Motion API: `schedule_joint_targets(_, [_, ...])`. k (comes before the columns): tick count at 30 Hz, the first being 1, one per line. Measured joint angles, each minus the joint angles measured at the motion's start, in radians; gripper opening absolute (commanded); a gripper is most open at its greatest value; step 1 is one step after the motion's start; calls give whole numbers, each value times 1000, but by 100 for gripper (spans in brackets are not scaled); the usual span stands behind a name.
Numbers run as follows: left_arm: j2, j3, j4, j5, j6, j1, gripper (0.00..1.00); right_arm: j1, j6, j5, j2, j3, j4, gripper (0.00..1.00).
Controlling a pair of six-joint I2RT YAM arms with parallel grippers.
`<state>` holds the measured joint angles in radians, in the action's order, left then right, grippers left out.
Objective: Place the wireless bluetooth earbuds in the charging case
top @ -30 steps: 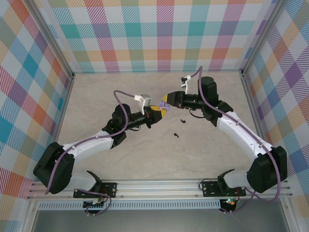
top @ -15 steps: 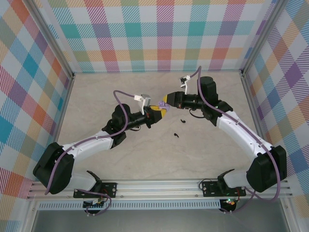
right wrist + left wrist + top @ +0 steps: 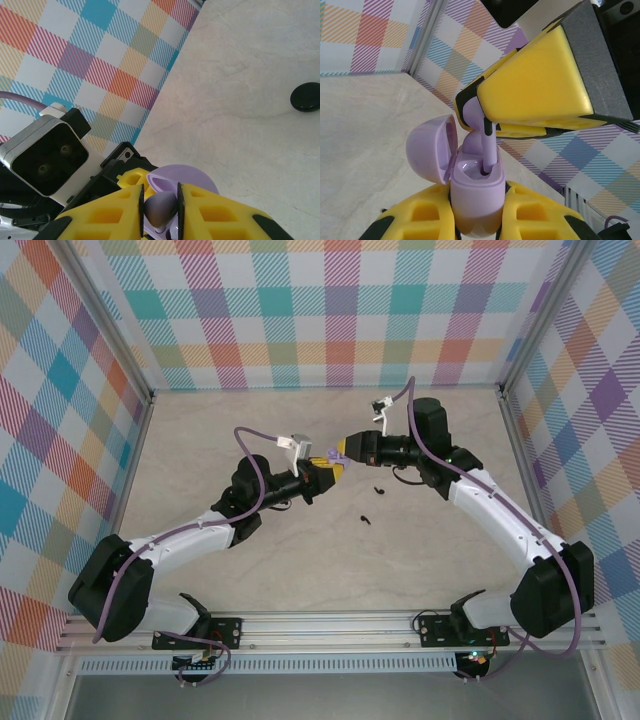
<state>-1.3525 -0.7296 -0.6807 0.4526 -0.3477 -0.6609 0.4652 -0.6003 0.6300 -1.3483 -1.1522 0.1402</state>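
Observation:
The lilac charging case (image 3: pixel 475 192) stands upright with its lid (image 3: pixel 430 147) hinged open, and my left gripper (image 3: pixel 476 202) is shut on its lower body. My right gripper (image 3: pixel 161 207) is shut on a pale lilac earbud (image 3: pixel 161 210) right above the case. The earbud's stem (image 3: pixel 490 152) reaches down into a socket of the case. From above, the left gripper (image 3: pixel 333 470) and right gripper (image 3: pixel 344 449) meet tip to tip over the middle of the table, with the case (image 3: pixel 336 458) between them. Two black earbuds (image 3: pixel 378 489) (image 3: pixel 364 520) lie on the table just below the grippers in the top view.
A black rounded piece (image 3: pixel 306 97) lies on the pale marble-look table (image 3: pixel 200 440); I cannot tell whether it is an earbud or a case. Checked walls with metal rails (image 3: pixel 128 430) close in the left, back and right.

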Motion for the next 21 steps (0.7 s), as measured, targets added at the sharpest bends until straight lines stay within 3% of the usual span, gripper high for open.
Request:
schedule_joint_targets(12, [4,0,25,3,1,0,13,13,41,3,-14,-31,48,37])
schedule_joint_targets(21, [6,0,25,4,4,-5,13,23,70,-11,-14,-65,109,40])
